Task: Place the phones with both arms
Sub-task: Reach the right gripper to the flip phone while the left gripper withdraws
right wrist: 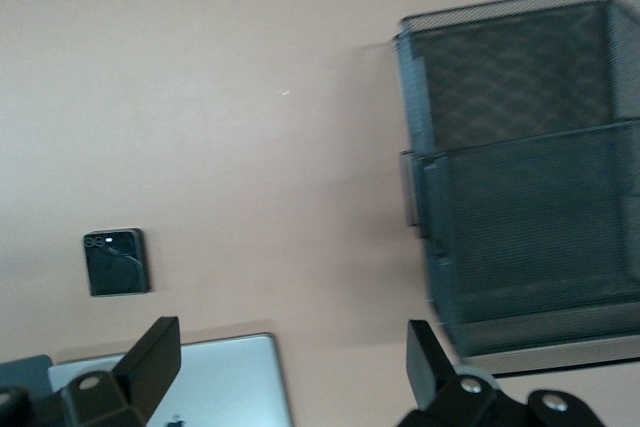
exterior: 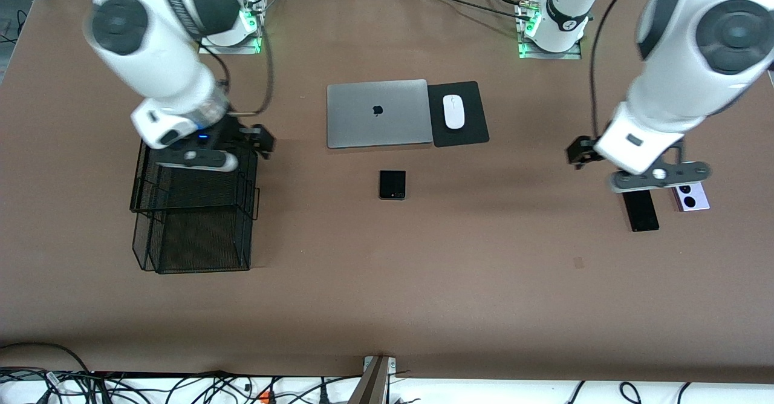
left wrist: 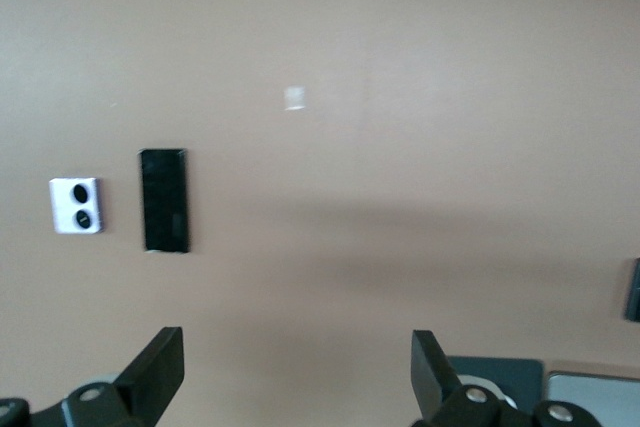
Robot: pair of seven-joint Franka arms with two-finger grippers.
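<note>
A small squarish black folded phone lies mid-table, nearer the front camera than the laptop. Toward the left arm's end lie a long slim black phone and, beside it, a lavender-white phone with two round black lenses. My left gripper hangs open in the air over the table beside these two, nothing between its fingers. My right gripper is open and empty, up in the air over the table between the black mesh basket and the laptop.
A shut silver laptop lies mid-table toward the robots' bases, with a white mouse on a black pad beside it. The tiered mesh basket stands toward the right arm's end. Cables run along the table's front edge.
</note>
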